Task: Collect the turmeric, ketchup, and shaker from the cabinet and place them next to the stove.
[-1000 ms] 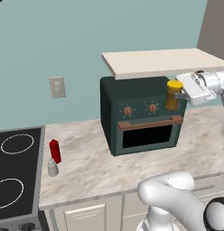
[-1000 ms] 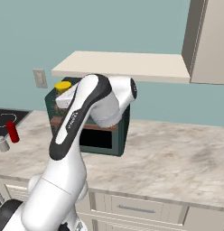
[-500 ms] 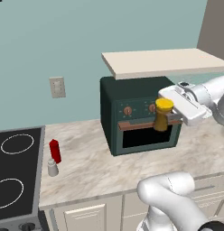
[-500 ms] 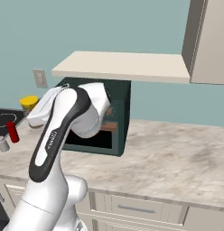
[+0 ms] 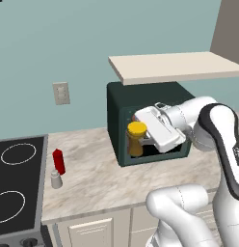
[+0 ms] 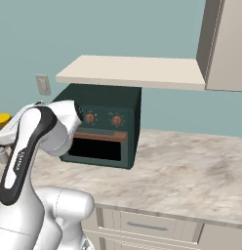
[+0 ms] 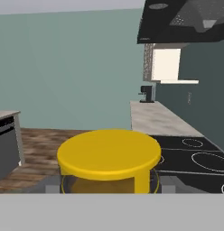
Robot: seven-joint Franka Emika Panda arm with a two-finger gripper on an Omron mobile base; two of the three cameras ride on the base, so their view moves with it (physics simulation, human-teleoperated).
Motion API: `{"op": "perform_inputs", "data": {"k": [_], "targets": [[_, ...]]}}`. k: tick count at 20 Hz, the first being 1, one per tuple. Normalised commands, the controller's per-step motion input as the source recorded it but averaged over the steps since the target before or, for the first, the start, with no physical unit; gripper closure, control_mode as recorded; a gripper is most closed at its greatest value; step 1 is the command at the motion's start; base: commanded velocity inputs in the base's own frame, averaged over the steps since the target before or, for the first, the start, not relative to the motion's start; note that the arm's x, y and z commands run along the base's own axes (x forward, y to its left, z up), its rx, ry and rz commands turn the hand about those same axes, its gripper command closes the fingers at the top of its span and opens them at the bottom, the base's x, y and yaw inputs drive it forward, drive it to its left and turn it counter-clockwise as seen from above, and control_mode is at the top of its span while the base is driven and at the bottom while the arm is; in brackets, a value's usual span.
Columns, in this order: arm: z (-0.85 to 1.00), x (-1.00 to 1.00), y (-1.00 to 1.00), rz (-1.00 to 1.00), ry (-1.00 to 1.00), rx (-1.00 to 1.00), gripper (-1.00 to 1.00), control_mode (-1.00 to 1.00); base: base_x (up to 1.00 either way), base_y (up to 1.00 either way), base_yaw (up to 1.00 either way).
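The turmeric (image 5: 137, 139) jar, held up in front of the dark green toaster oven (image 5: 116, 116), hides part of its door, while the white arm covers the right of it. The stove (image 5: 15, 183) is cut off by the left edge. The gripper's fingertips are partly hidden behind the jar's amber body.
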Motion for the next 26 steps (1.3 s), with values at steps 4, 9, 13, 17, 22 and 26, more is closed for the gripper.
{"op": "perform_inputs", "data": {"k": [4,9,13,17,22,26], "targets": [[-0.28,0.19,0.9,0.02,0.01,0.0,1.0,-1.0,0.0,0.0,0.0],[-0.35,0.15,0.84,0.04,0.0,0.0,1.0,-1.0,0.0,0.0,0.0],[-0.4,0.11,0.81,0.04,0.0,0.0,1.0,-1.0,0.0,0.0,0.0],[-0.36,0.27,0.59,0.03,0.0,0.0,1.0,-1.0,0.0,0.0,0.0],[-0.29,0.66,0.1,0.0,0.0,0.0,1.0,-1.0,0.0,0.0,0.0],[-0.33,0.69,0.0,0.0,0.0,0.0,1.0,-1.0,0.0,0.0,0.0]]}}
